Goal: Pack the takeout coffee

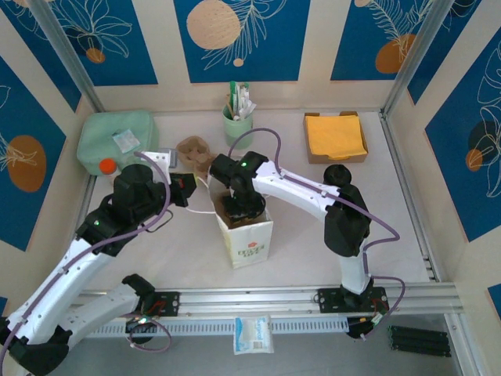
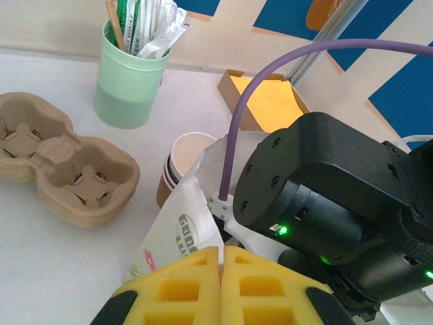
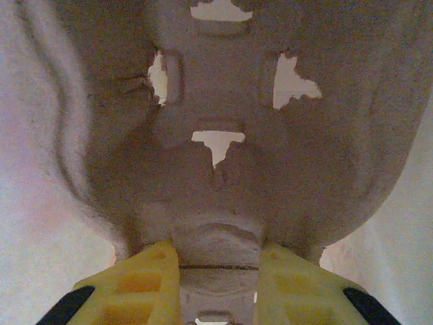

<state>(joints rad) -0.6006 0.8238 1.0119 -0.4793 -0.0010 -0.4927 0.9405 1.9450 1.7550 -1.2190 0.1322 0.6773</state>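
Your right pincer [image 3: 218, 252] clamps the pulp carrier [image 3: 223, 135] inside the bag [image 1: 252, 243]. Your left pincer [image 2: 221, 252] is closed tight on its handle, so a tug may topple it.

The pulp carrier [image 3: 216, 135] is rough, fibrous moulded pulp, matt, torn at its cut-outs — the second pulp carrier [image 2: 67, 162] looks the same. The tabletop [image 2: 40, 264] is smooth, matt white. The mint cup [image 2: 132, 81] is smooth plastic with a dull sheen; the paper bag [image 2: 172, 233] thin, printed white paper. The left hand [image 2: 220, 254] has matt yellow rubbery pads [image 2: 189, 288]; the right arm's housing [image 2: 318, 196] is black plastic — faintly glossy.
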